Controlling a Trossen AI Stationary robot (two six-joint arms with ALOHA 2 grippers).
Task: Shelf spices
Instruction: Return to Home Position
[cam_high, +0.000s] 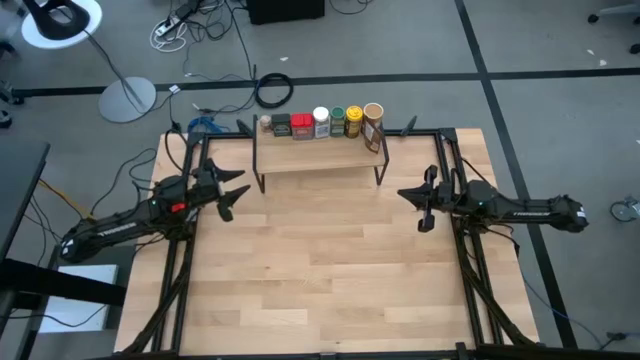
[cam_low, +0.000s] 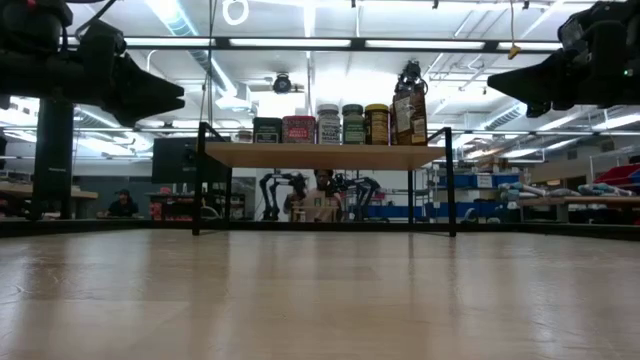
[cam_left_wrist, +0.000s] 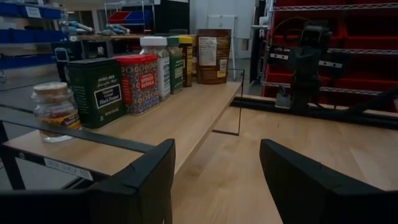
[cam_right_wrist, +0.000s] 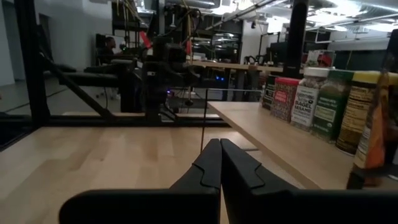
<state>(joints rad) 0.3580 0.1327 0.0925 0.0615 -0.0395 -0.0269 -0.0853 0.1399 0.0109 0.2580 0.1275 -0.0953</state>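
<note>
Seven spices (cam_high: 320, 122) hug shelf (cam_high: 320, 160) rear; left end effector (cam_high: 240, 188) agape, right (cam_high: 405, 193) closed, both empty.

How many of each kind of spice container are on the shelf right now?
Tins: 2, a dark tin and a red tin.
Jars: 4, a small tan-capped jar, a white-lidded jar, a green jar, a yellow-lidded jar.
Packs: 1, a brown pack.
Total: 7, all on the shelf.

My left wrist view shows "Black Pepper" on the dark green tin (cam_left_wrist: 97, 91). My right wrist view shows "BAGEL SESAME" on the white-lidded jar (cam_right_wrist: 306, 101). I cannot read the other labels.
</note>
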